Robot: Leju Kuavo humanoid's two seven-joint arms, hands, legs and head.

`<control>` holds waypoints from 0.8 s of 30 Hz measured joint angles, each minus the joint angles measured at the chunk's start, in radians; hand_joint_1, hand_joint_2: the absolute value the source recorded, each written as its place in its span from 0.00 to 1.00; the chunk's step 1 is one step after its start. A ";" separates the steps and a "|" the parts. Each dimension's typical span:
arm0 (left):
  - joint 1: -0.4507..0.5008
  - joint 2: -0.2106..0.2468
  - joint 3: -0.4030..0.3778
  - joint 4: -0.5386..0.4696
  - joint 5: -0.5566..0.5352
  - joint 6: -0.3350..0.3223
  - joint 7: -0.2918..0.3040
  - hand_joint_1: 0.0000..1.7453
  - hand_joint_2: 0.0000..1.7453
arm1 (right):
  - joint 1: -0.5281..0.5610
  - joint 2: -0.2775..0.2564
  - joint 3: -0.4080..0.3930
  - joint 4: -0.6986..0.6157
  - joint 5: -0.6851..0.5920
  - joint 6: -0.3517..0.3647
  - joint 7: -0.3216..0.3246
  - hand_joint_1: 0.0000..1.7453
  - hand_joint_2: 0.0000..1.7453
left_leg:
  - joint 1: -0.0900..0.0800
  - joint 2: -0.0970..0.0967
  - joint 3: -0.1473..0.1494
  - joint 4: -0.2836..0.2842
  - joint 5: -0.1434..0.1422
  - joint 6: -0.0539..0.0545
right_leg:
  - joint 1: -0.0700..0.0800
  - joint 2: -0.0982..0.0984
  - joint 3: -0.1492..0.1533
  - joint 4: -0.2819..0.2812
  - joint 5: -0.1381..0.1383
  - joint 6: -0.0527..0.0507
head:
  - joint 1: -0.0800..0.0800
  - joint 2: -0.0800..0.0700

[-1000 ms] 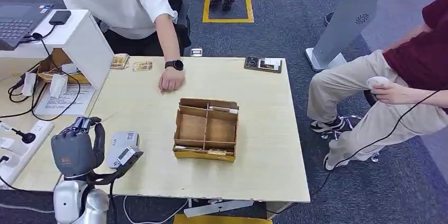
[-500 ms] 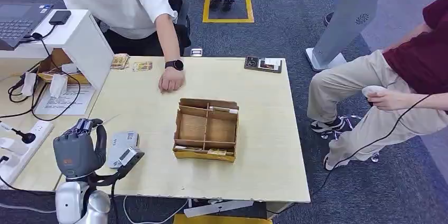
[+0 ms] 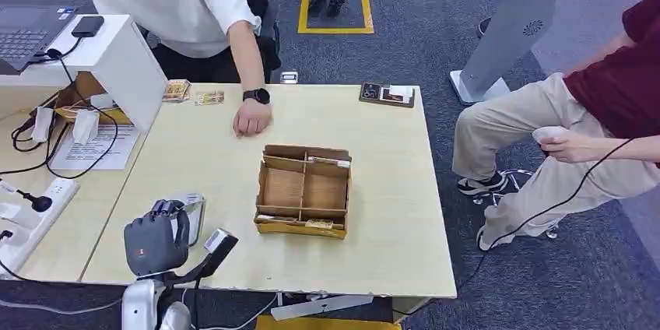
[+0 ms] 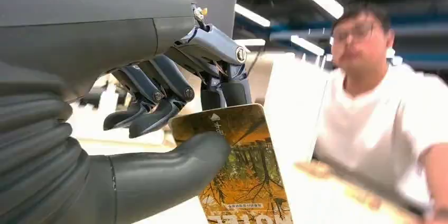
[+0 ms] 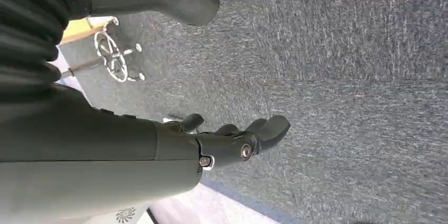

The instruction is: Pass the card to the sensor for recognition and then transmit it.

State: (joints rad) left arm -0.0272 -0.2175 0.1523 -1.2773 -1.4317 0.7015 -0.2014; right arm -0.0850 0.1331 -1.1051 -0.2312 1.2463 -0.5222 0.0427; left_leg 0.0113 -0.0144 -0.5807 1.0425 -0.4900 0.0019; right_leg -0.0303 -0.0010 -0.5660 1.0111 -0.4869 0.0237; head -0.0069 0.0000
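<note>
My left hand [image 3: 156, 236] hangs at the table's front left, just in front of the grey-white sensor [image 3: 192, 209] and hiding part of it. In the left wrist view the thumb and fingers of my left hand [image 4: 174, 129] pinch a yellow card [image 4: 245, 182] printed with a forest picture, held upright. A person in a white shirt sits across the table, with a hand [image 3: 253, 118] resting on the tabletop. My right hand [image 5: 232, 139] hangs over grey carpet with its fingers apart and nothing in them.
A cardboard box with compartments [image 3: 303, 190] stands mid-table. Loose cards [image 3: 177, 90] and a dark tray [image 3: 387, 94] lie along the far edge. A white stand, cables and a power strip [image 3: 31, 213] crowd the left. A seated person in maroon [image 3: 591, 112] is at the right.
My left hand has moved right and toward the table's front edge, from left of the sensor to in front of it. The person's hand on the table has stayed put.
</note>
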 joint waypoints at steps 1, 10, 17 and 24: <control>0.003 0.007 -0.012 0.011 0.001 0.000 0.009 1.00 1.00 | 0.001 -0.001 0.001 0.000 0.000 0.000 0.000 0.00 1.00 | 0.000 0.000 0.000 0.000 0.000 0.000 | 0.000 0.000 0.000 0.000 0.000 0.000 | 0.000 0.000; 0.008 0.040 -0.070 0.090 0.027 0.000 0.059 1.00 1.00 | 0.000 -0.002 0.013 0.000 -0.003 0.000 -0.001 0.00 1.00 | 0.000 0.000 0.000 0.000 0.000 0.000 | 0.000 0.000 0.000 0.000 0.000 0.000 | 0.000 0.000; 0.006 0.053 -0.105 0.135 0.038 0.000 0.111 1.00 1.00 | 0.000 -0.002 0.013 0.000 -0.008 0.000 -0.002 0.00 1.00 | 0.000 0.000 0.000 0.000 0.000 0.000 | 0.000 0.000 0.000 0.000 0.000 0.000 | 0.000 0.000; 0.003 0.070 -0.134 0.155 0.036 -0.005 0.128 1.00 1.00 | 0.000 -0.002 0.013 0.000 -0.007 0.000 -0.002 0.00 1.00 | 0.000 0.000 0.000 0.000 0.000 0.000 | 0.000 0.000 0.001 0.000 0.000 0.000 | 0.000 0.000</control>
State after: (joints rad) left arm -0.0247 -0.1476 0.0183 -1.1219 -1.3954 0.6962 -0.0732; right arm -0.0846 0.1308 -1.0918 -0.2312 1.2390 -0.5222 0.0404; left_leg 0.0113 -0.0146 -0.5804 1.0425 -0.4899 0.0019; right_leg -0.0304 -0.0014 -0.5655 1.0111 -0.4869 0.0237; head -0.0072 0.0000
